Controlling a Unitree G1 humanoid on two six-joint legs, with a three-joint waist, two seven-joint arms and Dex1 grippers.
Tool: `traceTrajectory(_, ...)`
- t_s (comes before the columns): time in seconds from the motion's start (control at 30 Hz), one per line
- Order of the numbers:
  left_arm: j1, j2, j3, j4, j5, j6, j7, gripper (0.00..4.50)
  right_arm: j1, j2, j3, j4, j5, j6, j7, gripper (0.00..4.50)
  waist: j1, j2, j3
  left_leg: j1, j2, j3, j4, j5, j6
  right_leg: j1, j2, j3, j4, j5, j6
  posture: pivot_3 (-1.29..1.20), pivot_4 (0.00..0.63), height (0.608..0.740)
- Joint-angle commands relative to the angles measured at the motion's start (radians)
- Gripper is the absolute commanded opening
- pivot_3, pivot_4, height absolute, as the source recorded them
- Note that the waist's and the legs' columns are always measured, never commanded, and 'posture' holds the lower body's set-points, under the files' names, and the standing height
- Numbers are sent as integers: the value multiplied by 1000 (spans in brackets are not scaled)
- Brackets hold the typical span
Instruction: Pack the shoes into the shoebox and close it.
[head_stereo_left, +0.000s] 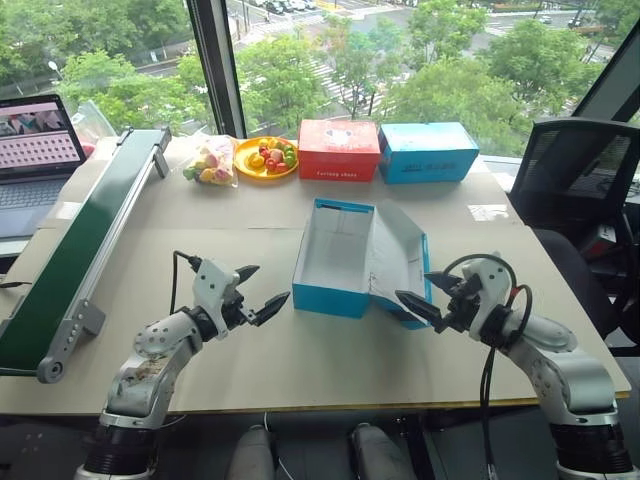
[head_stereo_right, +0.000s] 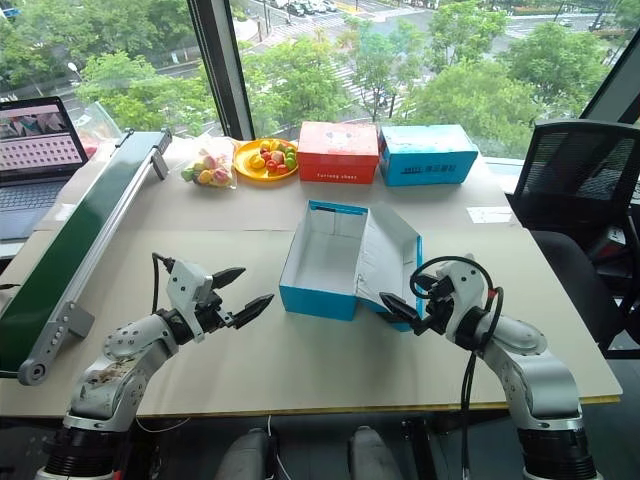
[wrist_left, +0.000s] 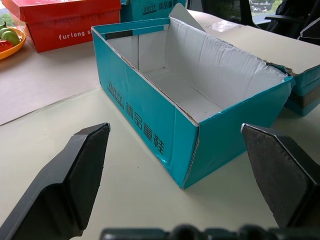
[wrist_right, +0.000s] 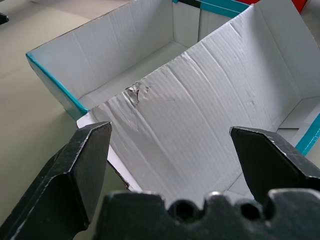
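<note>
Here the beige rectangular table (head_stereo_left: 250, 350) carries the bright blue cardboard shoebox (head_stereo_left: 330, 290) at its middle, lid thrown open and white inside empty; the black-fingered left gripper (head_stereo_left: 255, 290) and right gripper (head_stereo_left: 425, 292) flank it, both spread wide, holding nothing

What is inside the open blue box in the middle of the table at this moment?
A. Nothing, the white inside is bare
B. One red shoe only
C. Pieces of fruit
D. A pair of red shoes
A: the open blue box shows only its bare white floor and walls in the head views and in the left wrist view, with its lid folded open to the side.
</note>
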Motion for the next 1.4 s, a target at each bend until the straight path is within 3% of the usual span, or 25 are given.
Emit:
traceTrajectory(0.03,-40,-8,24,8,10,-21,25,4500,-45,-6,-30,3,-11,-33,-21,4478,0,0,0,0,0,0,0,0,0,0,0,0,0,0,0,0,150,740)
traceTrajectory(0.2,-231,-15,171,183,58,-22,243,4500,-232,26,-34,93,-61,-64,-119,4478,-3,0,0,0,0,-1,2,0,0,-1,1,0,0,3,1,0,150,740)
traceTrajectory(0.43,-413,76,315,390,121,-27,419,4500,-406,81,110,99,-57,-33,-60,4478,-4,0,0,-1,-1,-3,-2,2,4,-1,2,0,-1,4,6,0,150,740)
traceTrajectory(0.53,-406,147,316,432,140,-27,374,4500,-478,144,170,117,-37,-7,-36,4478,-1,0,0,-3,0,-4,-2,-3,2,-3,3,-1,0,5,1,0,150,740)
traceTrajectory(0.73,-387,181,392,466,108,5,390,4500,-556,240,261,159,-40,-18,27,4478,9,-1,0,-7,0,-4,-1,-6,2,-5,2,-3,-1,4,0,0,150,740)
traceTrajectory(1.07,-390,207,439,506,101,22,390,4500,-604,313,268,182,-44,-25,21,4478,18,-1,0,-8,0,-5,0,-6,2,-5,2,-6,0,4,0,0,150,740)
traceTrajectory(1.4,-552,283,415,864,139,-82,394,4500,-649,397,327,231,-73,-25,28,4478,17,-2,0,-9,1,-6,0,-6,2,-6,2,-8,0,4,-1,0,150,740)
